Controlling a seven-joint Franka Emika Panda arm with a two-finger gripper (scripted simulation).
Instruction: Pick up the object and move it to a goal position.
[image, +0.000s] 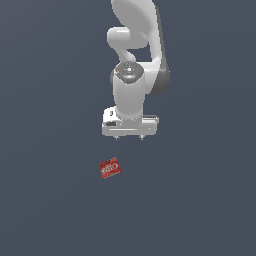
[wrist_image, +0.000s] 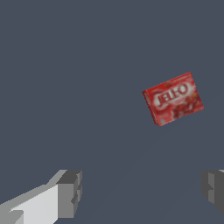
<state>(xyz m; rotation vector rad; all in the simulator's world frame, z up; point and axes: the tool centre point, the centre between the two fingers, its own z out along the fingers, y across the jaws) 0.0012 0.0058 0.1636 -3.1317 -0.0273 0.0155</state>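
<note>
From my remote station I log the arm as smooth, glossy white shells with a grey band down one side and a round metallic cap on the wrist joint. Below it hangs the gripper, a flat, boxy white block with two short nubs showing under its lower edge.

In the wrist view the gripper shows two blocky, matte grey fingertips with stepped, faceted faces; one joins a pale white finger body. The jaws are spread wide, with only bare table between them, pinching nothing.

The object is a small, flat rectangular red box, lying face-up on the table and turned at a slant. In the exterior view it sits below the gripper and toward the exterior view's left, clearly apart from it. The wrist view shows the box more closely: printed red carton, white lettered logo across the face, mottled darker red picture beneath, one thin side wall visible.

The table is a uniform, matte slate-grey plane without texture.
</note>
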